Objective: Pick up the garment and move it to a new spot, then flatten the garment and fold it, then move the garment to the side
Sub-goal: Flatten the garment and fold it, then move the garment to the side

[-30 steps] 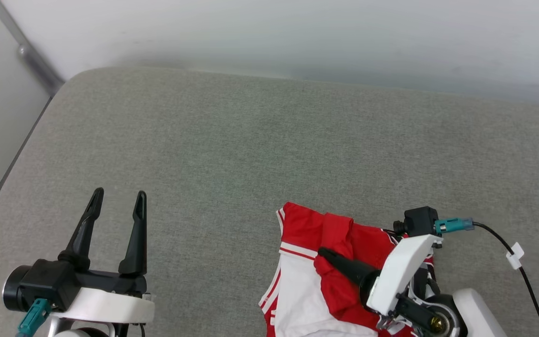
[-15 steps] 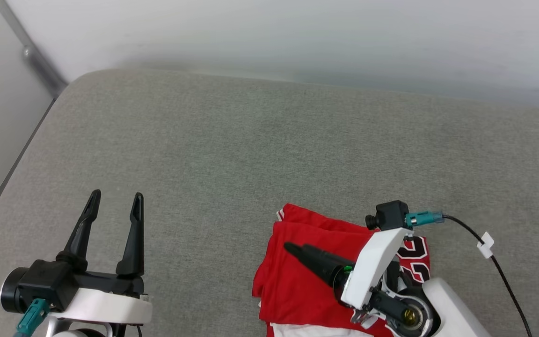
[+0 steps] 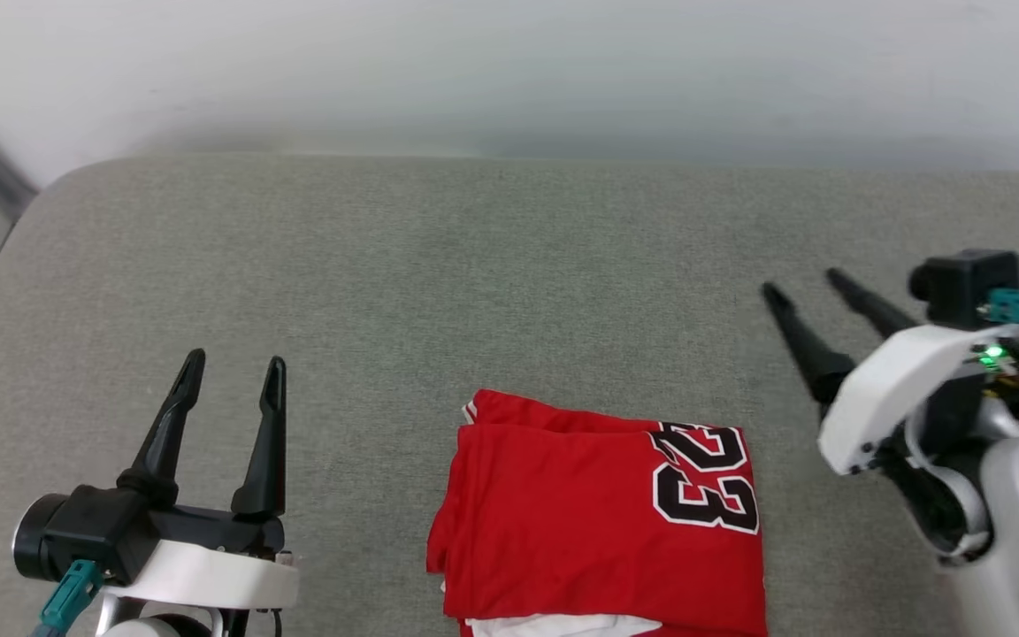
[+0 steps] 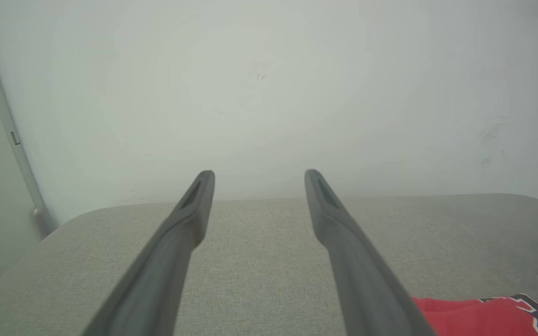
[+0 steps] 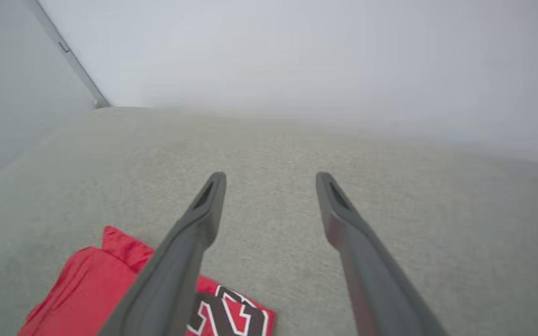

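Grey padded surface is backed by a white wall. The garment is laid folded at the surface's near edge, right of centre, number print upward; a white strip beneath is revealed by the head view. Left gripper and right gripper are held spread wide, empty, at either side of it
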